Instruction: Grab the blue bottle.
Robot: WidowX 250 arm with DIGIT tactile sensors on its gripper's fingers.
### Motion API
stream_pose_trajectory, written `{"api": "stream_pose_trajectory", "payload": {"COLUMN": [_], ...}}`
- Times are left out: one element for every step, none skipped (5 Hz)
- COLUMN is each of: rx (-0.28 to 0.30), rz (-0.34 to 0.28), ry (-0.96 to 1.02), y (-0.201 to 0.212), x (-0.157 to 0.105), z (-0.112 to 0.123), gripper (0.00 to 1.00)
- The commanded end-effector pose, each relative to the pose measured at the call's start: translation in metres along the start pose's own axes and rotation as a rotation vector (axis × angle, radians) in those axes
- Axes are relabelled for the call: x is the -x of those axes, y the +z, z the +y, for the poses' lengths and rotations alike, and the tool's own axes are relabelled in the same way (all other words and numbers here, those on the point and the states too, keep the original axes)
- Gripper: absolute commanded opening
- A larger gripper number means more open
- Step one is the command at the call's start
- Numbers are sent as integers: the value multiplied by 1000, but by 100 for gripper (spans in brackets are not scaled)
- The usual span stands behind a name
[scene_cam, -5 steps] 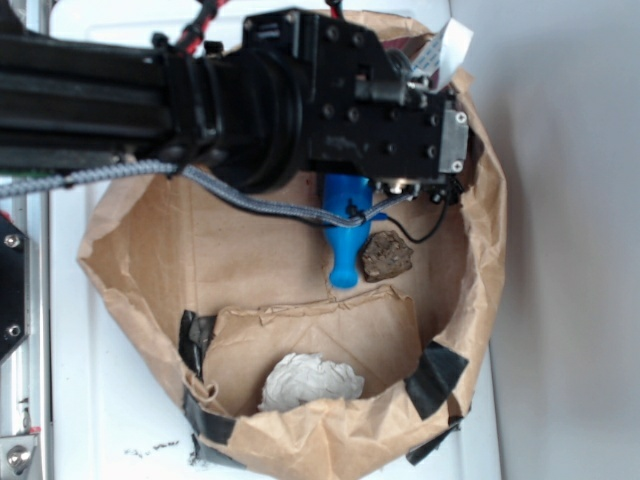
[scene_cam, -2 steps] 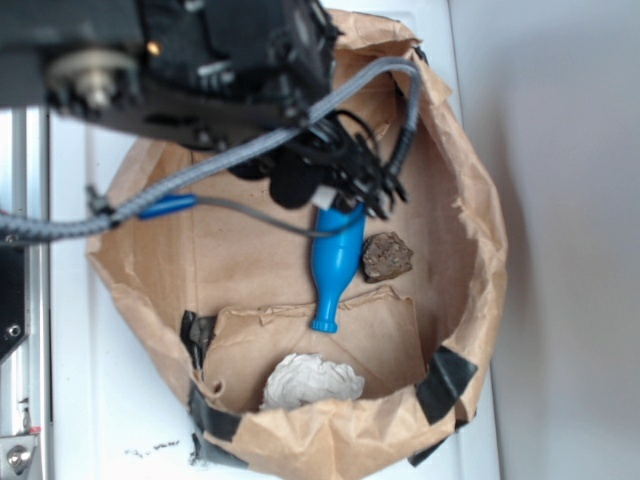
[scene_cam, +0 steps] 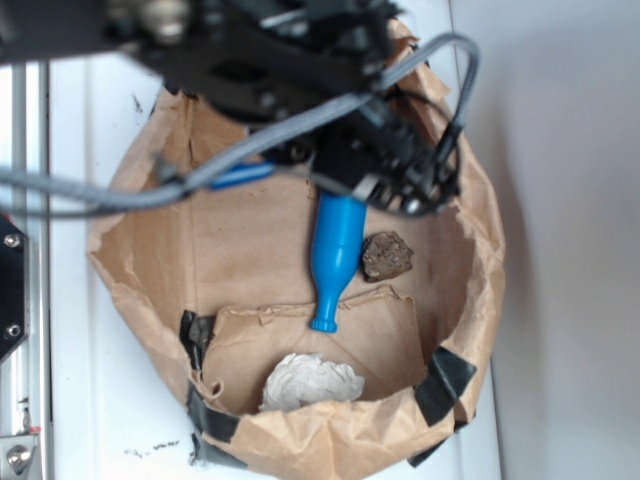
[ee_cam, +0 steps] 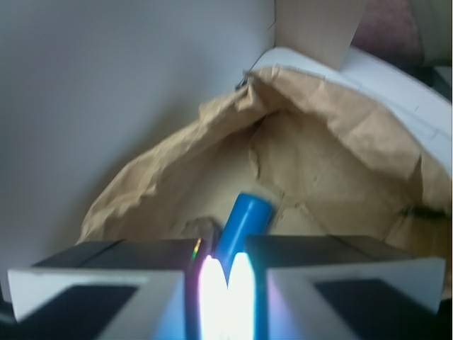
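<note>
While gripper (scene_cam: pixel 375 190) is above blue bottle (scene_cam: pixel 335 250), we see neck pointing at torn flap, brown lump (scene_cam: pixel 386 256) just beside, inside paper bag (scene_cam: pixel 480 300).

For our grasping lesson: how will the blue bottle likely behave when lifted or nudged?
The blue bottle looks like smooth, glossy plastic, so probably stiff, light and somewhat slippery. Its round body would likely roll if nudged on the paper bag. Held at one end, it may swing.
</note>
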State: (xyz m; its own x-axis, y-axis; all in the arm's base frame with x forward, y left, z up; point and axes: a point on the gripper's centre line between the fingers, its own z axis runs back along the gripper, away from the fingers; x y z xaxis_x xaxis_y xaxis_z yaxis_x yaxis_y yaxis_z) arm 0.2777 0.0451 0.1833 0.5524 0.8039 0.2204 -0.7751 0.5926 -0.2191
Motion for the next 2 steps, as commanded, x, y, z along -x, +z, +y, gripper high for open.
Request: {"api": "stream_pose_trajectory", "payload": {"rx": [-63,-84], "rz": [-23,-43], "ry": [-18,-48], "y": [-47,-80], "x": [-7,6], "z": [2,8], "gripper": [100,100]}}
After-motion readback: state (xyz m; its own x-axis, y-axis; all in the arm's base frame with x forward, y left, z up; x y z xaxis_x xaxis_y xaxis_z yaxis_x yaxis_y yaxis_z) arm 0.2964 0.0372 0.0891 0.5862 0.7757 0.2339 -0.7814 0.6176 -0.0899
